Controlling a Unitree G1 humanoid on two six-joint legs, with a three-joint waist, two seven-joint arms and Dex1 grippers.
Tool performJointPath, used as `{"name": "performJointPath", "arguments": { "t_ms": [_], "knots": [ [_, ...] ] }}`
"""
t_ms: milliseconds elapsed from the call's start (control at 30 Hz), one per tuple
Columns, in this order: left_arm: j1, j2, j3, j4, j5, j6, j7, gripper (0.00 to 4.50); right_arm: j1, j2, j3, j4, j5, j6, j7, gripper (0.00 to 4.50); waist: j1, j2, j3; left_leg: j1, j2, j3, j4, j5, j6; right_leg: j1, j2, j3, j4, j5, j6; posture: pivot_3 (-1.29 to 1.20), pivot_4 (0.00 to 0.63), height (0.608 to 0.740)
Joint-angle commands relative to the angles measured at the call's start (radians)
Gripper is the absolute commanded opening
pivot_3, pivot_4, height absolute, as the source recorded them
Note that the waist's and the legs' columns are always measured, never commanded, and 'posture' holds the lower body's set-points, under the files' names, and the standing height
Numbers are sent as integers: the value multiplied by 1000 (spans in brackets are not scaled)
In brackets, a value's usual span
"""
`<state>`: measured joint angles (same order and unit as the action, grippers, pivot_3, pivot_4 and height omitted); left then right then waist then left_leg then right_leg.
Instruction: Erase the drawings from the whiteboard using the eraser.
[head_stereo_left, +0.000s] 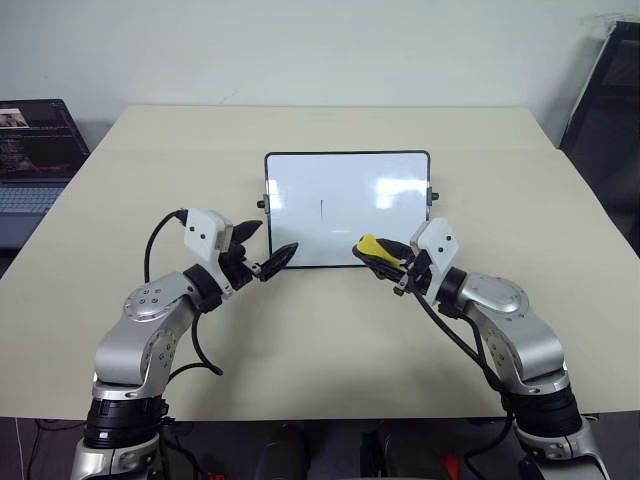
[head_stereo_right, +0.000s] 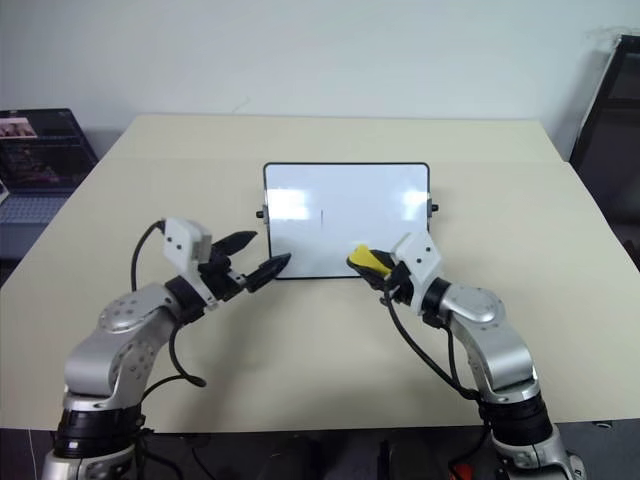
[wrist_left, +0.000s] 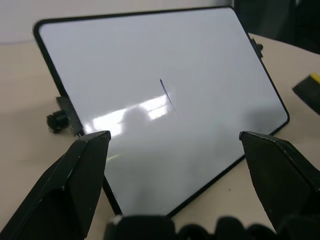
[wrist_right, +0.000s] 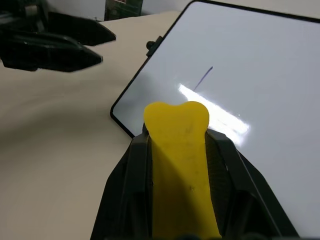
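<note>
The whiteboard (head_stereo_left: 300, 180) stands tilted at the middle of the table, with black knobs on its short sides. One of the drawings, a thin dark vertical stroke (head_stereo_left: 322, 209), shows left of the board's centre, and a pale glare patch lies to its right. My right gripper (head_stereo_left: 377, 251) is shut on the yellow eraser (head_stereo_left: 367, 243), which hovers at the board's near edge, right of the stroke (wrist_right: 202, 79). My left gripper (head_stereo_left: 266, 243) is open at the board's near left corner. One of its fingertips (head_stereo_left: 285, 252) reaches the frame, and the board (wrist_left: 200, 75) lies just beyond its spread fingers.
The beige table (head_stereo_left: 300, 340) has free room on both sides of the board and in front of it. A laptop (head_stereo_left: 35, 150) sits off the table's far left. A dark rack (head_stereo_left: 610, 110) stands past its far right corner.
</note>
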<state>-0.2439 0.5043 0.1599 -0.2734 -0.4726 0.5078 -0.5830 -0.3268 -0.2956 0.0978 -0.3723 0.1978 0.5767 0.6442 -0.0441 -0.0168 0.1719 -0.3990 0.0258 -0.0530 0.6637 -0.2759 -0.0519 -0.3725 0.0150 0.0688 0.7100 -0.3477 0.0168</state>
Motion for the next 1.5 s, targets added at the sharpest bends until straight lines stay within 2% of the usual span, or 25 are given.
{"name": "performJointPath", "arguments": {
  "t_ms": [33,233,433,867,1167,1500],
  "knots": [
    [5,-9,29,-56,-27,-14,9,4500,1,1,-26,-36,34,-4,-25,1104,0,0,0,0,0,0,0,0,0,0,0,0,0,0,0,0,150,740],
    [33,-1,37,-49,-32,-17,6,4500,-7,-37,-3,-5,9,-50,-37,1103,0,0,0,0,0,0,0,0,0,0,0,0,0,0,0,0,150,740],
    [47,25,21,-18,11,-28,6,4500,-127,-90,149,81,-149,-217,-18,1103,-9,0,0,1,0,1,0,0,0,0,0,1,0,0,0,0,150,740],
    [33,54,30,21,8,-39,-34,4500,-488,8,269,502,-374,-372,-102,1102,-8,0,0,0,0,1,0,0,0,-1,0,0,1,0,0,0,150,740],
    [-56,97,-48,113,84,-51,-87,4500,-623,40,265,721,-431,-485,-116,1102,-7,0,0,0,0,1,0,0,0,-1,0,0,1,0,0,0,150,740],
    [-147,78,-136,202,162,-66,-110,4500,-647,49,253,764,-444,-536,-116,1102,-13,0,0,0,0,1,0,0,0,-2,0,0,2,0,0,0,150,740]
  ]
}}
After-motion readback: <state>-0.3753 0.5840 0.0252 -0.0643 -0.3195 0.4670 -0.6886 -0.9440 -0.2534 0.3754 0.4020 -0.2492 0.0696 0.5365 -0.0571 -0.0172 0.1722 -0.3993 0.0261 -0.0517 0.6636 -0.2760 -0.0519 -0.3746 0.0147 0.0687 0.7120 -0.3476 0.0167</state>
